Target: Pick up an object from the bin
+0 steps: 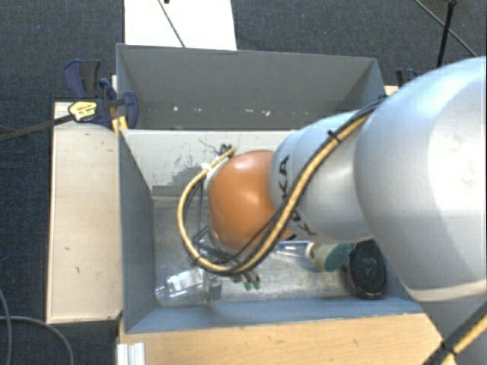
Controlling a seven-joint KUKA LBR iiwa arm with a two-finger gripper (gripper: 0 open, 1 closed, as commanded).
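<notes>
Well, from my feed the pincer [215, 278] sits low over the bin floor, close to the front wall and left of its middle, tucked under the arm's orange cover [240, 200]. I cannot tell whether it is released or clenched, since the cover and a loop of yellow cable [185, 204] hide most of it.

Nearest to it is a clear crumpled plastic piece [179, 284], lying on the floor just beside the pincer, toward the front left corner. Whether the two touch I cannot tell. A few small green bits [252, 283] show at the pincer's other side, and I cannot say whether they belong to the robot or to the bin.

Further along the front wall, toward the right, a small bottle [329, 255] with a white and teal end lies on its side. Just beside it a dark round disc [368, 269] lies near the front right corner, partly under the arm [396, 181]. The grey bin [243, 90] shows scuffed bare floor toward its back wall.
</notes>
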